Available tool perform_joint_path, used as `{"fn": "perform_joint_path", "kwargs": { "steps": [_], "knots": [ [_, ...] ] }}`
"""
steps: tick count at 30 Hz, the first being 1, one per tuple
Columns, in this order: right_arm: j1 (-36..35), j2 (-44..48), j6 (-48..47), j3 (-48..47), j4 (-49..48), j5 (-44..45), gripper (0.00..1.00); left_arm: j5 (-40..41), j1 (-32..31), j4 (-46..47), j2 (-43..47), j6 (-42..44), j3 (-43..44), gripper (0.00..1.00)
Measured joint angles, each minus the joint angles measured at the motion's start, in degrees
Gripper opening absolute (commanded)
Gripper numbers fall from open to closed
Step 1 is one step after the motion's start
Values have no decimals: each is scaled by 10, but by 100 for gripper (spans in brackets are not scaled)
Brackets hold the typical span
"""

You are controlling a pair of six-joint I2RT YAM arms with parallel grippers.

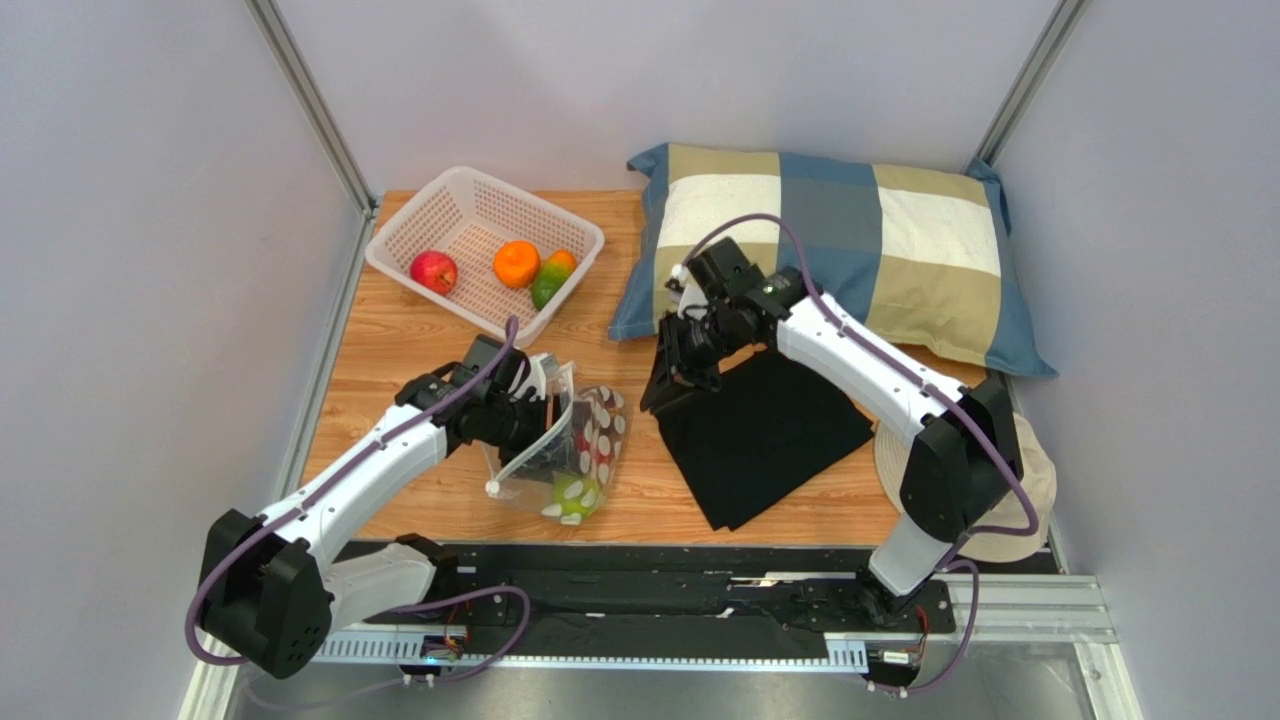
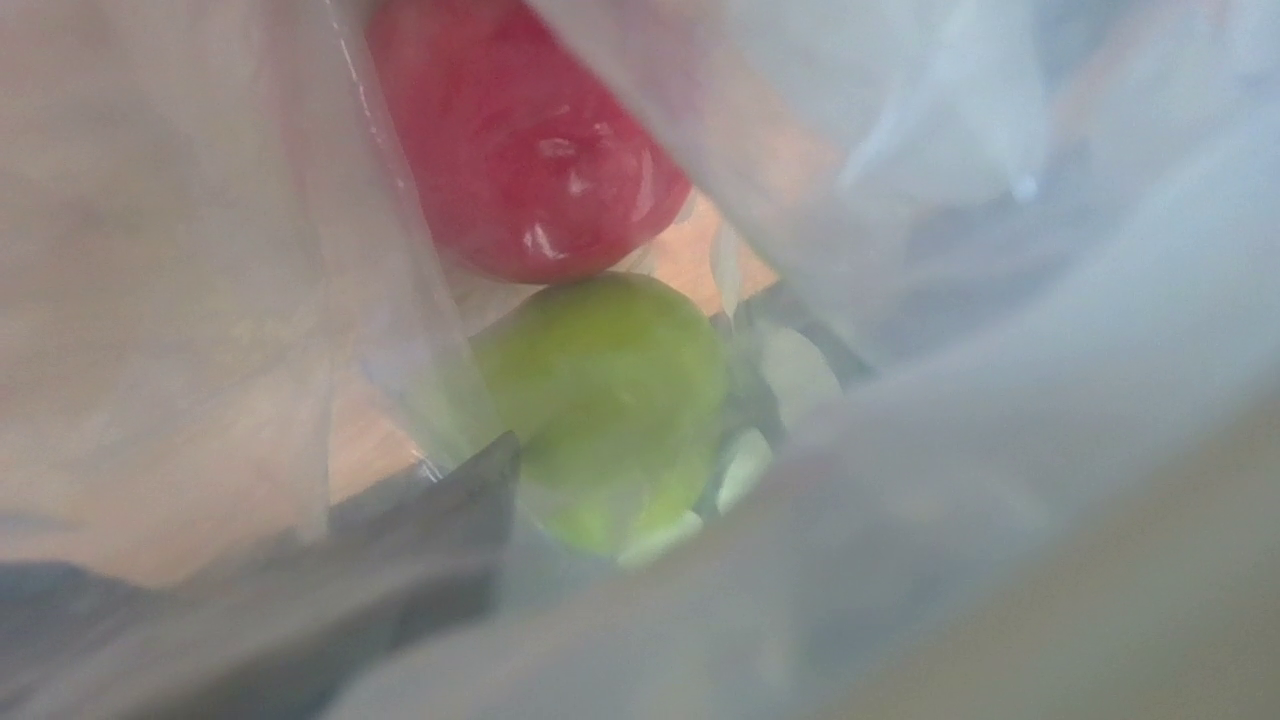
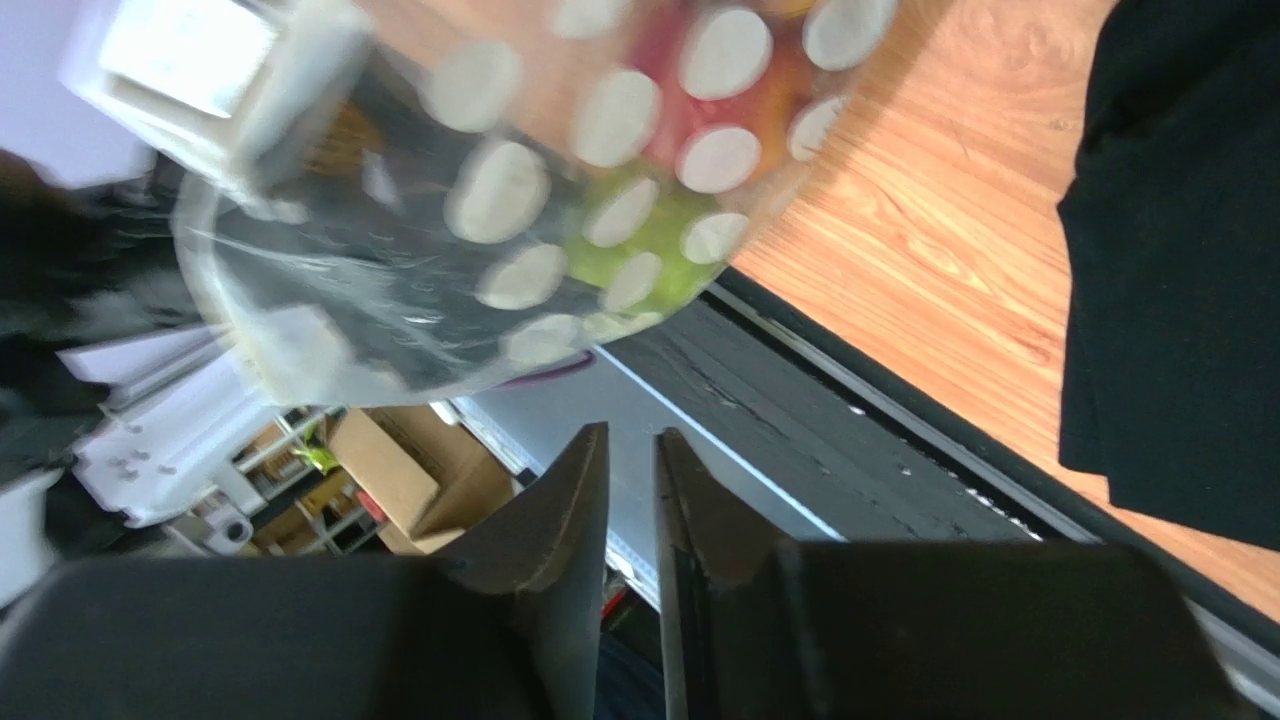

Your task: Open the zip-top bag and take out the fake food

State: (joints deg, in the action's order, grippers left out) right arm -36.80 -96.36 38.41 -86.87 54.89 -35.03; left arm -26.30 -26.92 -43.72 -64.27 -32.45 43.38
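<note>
Left gripper (image 1: 529, 417) in the zip-top bag (image 1: 589, 443), jaws hidden, right gripper (image 3: 631, 438) at two o'clock barely parted, we next needed to grasp the green fruit (image 2: 616, 398).

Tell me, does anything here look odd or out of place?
Only the pillow seems out of place: it is bedding lying at the back of a wooden table. Nothing is spilled; the zip-top bag is just crumpled.
</note>
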Motion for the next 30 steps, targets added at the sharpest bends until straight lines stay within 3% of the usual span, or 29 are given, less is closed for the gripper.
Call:
{"fn": "perform_joint_path", "kwargs": {
  "steps": [6, 13, 16, 17, 24, 26, 30],
  "knots": [
    [-68, -33, 27, 143, -98, -4, 1, 0, 0, -12, 1, -10, 5, 61],
    [-157, -79, 64, 192, -234, -12, 0, 17, 0, -14, 1, -35, 5, 54],
    [-160, -104, 85, 195, -280, -17, 0, 33, 0, -13, 1, -47, 5, 64],
    [-158, -113, 90, 193, -289, -16, 0, 37, 1, -12, 1, -49, 5, 69],
    [-108, -208, 100, 89, -276, -15, 0, 45, 4, -17, -17, -54, 5, 76],
    [-83, -226, 99, 51, -276, -20, 0, 43, 3, -17, -25, -56, 4, 84],
    [-34, -237, 84, -22, -265, -31, 0, 56, 3, -19, -43, -63, 4, 82]
  ]
}}
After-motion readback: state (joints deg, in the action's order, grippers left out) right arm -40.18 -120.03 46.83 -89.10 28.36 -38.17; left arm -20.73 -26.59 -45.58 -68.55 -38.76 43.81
